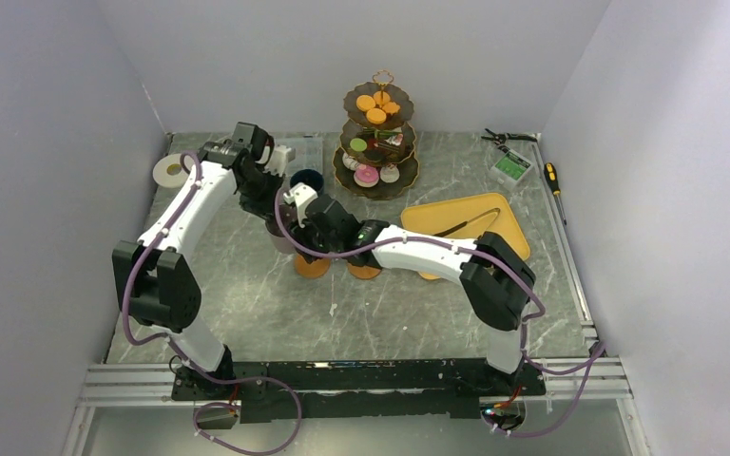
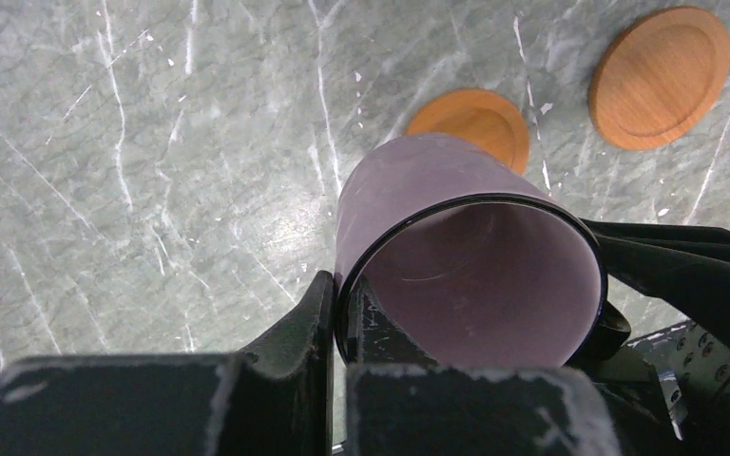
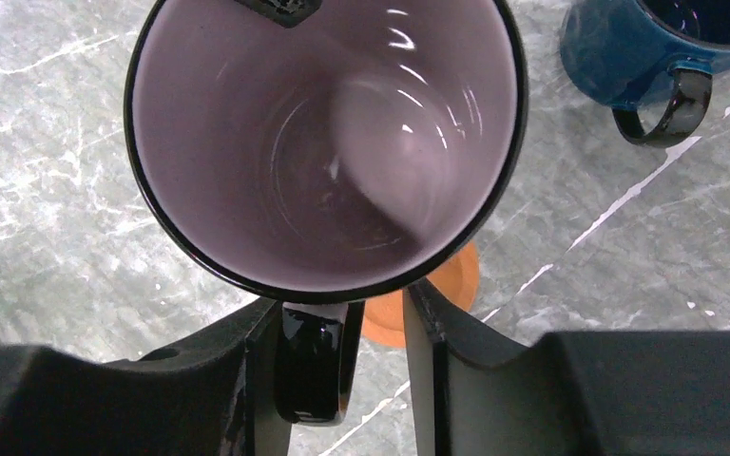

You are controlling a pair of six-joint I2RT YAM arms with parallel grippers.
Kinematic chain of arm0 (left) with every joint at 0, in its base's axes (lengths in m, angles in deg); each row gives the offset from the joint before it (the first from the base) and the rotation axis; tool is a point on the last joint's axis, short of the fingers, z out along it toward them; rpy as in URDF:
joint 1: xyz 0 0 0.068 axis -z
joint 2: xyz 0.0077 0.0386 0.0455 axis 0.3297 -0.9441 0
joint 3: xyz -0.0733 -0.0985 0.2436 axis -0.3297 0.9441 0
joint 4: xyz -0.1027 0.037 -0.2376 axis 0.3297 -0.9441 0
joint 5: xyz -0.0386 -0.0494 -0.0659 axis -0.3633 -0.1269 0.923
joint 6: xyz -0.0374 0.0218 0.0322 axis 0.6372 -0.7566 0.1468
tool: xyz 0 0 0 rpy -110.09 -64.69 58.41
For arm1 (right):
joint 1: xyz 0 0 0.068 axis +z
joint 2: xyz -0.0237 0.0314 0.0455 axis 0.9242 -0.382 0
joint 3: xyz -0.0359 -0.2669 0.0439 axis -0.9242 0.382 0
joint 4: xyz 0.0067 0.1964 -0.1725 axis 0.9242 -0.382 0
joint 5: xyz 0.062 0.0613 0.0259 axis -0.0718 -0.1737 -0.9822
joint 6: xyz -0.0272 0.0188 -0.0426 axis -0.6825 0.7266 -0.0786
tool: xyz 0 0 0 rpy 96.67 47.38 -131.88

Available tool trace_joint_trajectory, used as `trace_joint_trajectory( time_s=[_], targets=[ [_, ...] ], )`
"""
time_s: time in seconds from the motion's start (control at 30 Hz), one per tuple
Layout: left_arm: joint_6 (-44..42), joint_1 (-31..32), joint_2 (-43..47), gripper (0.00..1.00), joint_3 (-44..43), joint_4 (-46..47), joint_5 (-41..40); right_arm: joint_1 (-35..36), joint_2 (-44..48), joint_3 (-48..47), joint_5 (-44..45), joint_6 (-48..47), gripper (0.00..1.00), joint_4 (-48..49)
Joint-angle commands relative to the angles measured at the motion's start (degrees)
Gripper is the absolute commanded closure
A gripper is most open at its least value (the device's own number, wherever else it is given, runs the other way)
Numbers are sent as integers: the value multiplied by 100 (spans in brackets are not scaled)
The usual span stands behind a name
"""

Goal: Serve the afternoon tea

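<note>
The mauve mug (image 2: 409, 190) hangs over the marble top, with my left gripper (image 2: 342, 304) shut on its rim, one finger inside and one outside. My right gripper (image 3: 342, 323) straddles the mug's black handle (image 3: 318, 361). Its left finger touches the handle and a gap shows on the right side, so it is open. Below the mug lies one brown coaster (image 3: 437, 294), and a second coaster (image 2: 661, 76) lies beside it. The navy mug (image 3: 618, 57) stands on the table behind. The three-tier stand (image 1: 377, 142) holds macarons, cake and donuts.
A yellow tray (image 1: 518, 237) with dark tongs lies right of the coasters. The white tape roll (image 1: 169, 171) sits at the back left. Pliers, a green box (image 1: 510, 167) and a screwdriver (image 1: 553, 179) lie at the back right. White walls enclose the table.
</note>
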Motion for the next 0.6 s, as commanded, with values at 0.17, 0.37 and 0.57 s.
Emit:
trace_joint_trajectory(
  time_s=[0.17, 0.37, 0.57],
  targets=[
    [195, 76, 382, 97, -235, 73, 526, 30, 88, -81, 100, -48, 92, 292],
    [-14, 76, 244, 62, -649, -247, 1030, 9, 519, 425, 567, -104, 100, 548],
    [-117, 63, 321, 8, -902, -201, 920, -161, 1267, 1282, 1076, -57, 100, 870]
  ],
)
